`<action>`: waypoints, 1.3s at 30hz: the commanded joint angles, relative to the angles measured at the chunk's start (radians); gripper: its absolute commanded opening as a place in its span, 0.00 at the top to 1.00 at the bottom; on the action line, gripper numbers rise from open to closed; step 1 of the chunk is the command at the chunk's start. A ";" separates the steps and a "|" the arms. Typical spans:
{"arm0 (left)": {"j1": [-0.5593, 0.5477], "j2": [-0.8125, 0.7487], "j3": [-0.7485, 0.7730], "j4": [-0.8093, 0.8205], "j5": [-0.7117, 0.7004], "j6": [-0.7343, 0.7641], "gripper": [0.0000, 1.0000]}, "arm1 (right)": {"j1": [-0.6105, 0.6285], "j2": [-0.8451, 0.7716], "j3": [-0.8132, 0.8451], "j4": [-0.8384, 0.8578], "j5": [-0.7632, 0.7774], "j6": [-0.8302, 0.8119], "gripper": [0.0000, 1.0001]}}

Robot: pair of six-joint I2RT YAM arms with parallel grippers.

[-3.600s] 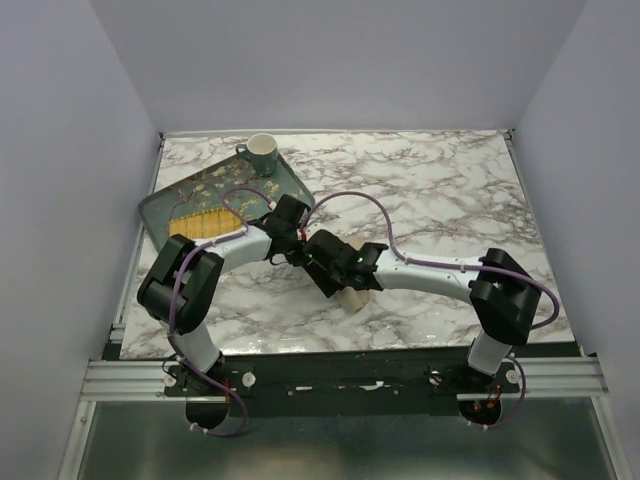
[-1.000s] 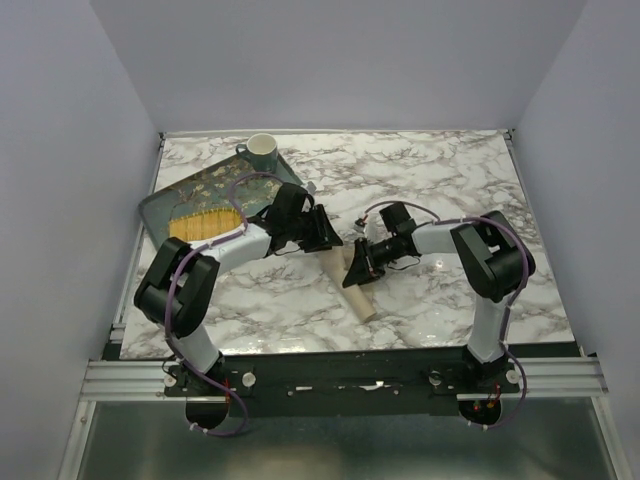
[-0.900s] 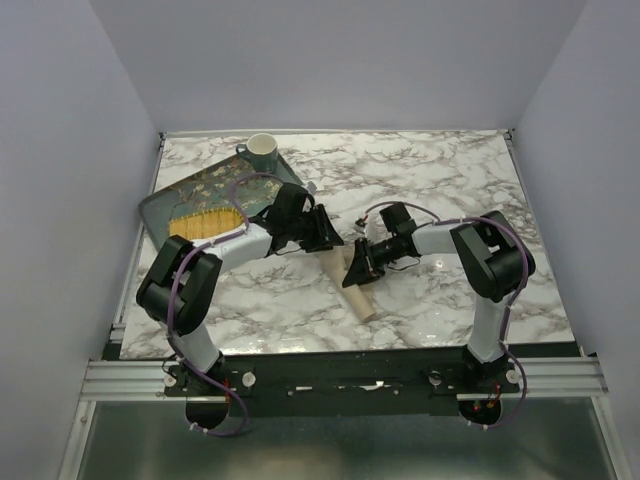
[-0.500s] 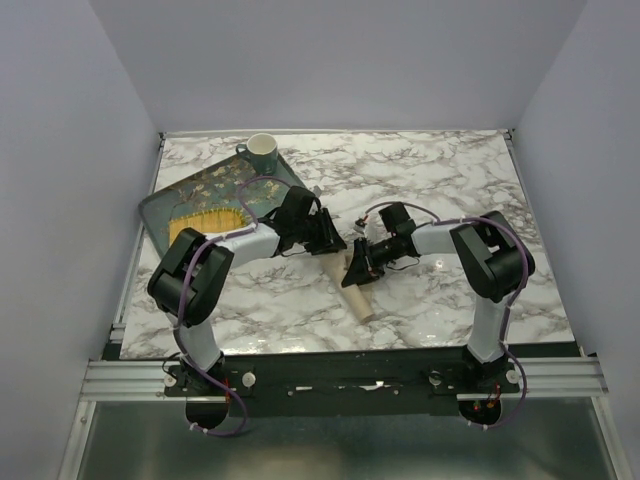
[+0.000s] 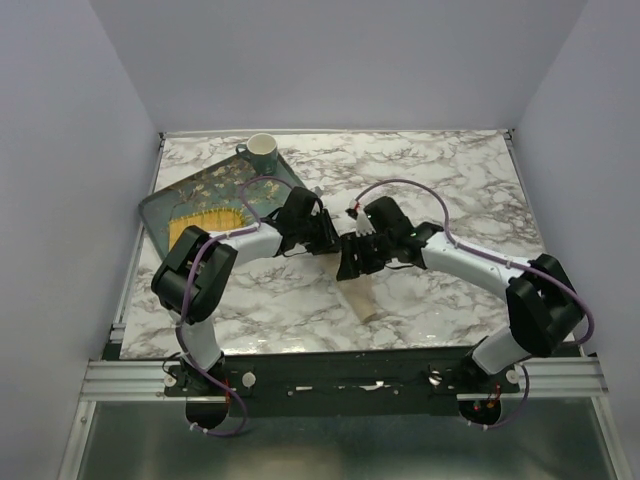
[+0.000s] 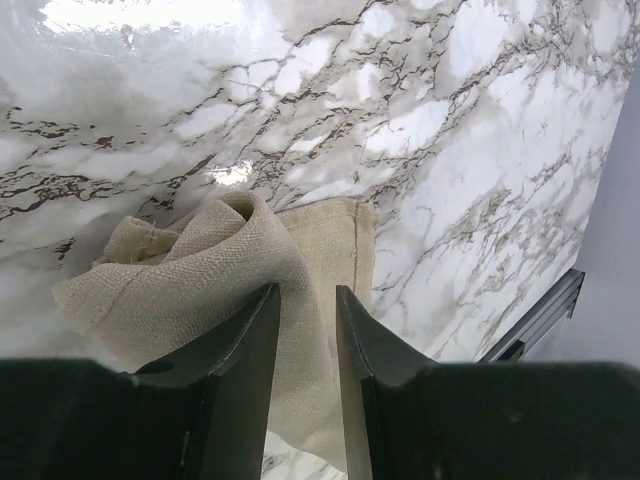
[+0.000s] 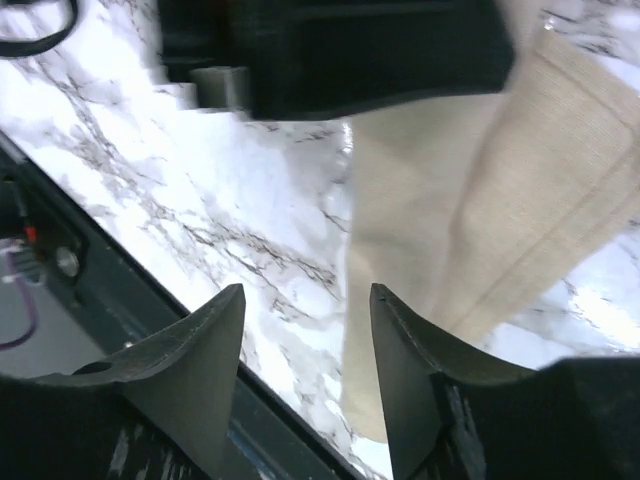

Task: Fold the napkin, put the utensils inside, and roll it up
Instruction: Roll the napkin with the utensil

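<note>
The rolled napkin [image 5: 360, 297] lies on the desk [image 5: 450, 180]. Jaws of the left gripper [image 6: 306, 300] stand narrowly apart astride it; whether they pinch it, I cannot tell. Jaws of the right gripper [image 7: 305, 292] gape wide above it.

No readable text, label, brand or number anywhere.

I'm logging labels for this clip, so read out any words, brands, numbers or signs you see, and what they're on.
None: no readable text in any view. The tray bears only a floral pattern; the mug, napkin and marble table are unmarked.
</note>
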 commanded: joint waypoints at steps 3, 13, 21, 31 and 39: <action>0.037 0.019 -0.027 -0.045 0.019 -0.019 0.63 | 0.233 0.032 0.076 -0.084 0.554 0.018 0.37; 0.064 0.044 -0.013 -0.058 0.064 -0.031 0.63 | 0.449 0.230 0.208 -0.140 0.940 -0.016 0.32; 0.068 0.065 -0.008 -0.052 0.090 -0.034 0.63 | 0.517 0.325 0.245 -0.160 1.147 -0.125 0.31; 0.076 0.071 -0.004 -0.055 0.104 -0.022 0.64 | 0.515 0.367 0.191 -0.118 1.133 -0.154 0.35; 0.080 0.064 0.022 -0.100 0.098 0.014 0.63 | 0.472 0.356 0.142 -0.072 1.032 -0.139 0.58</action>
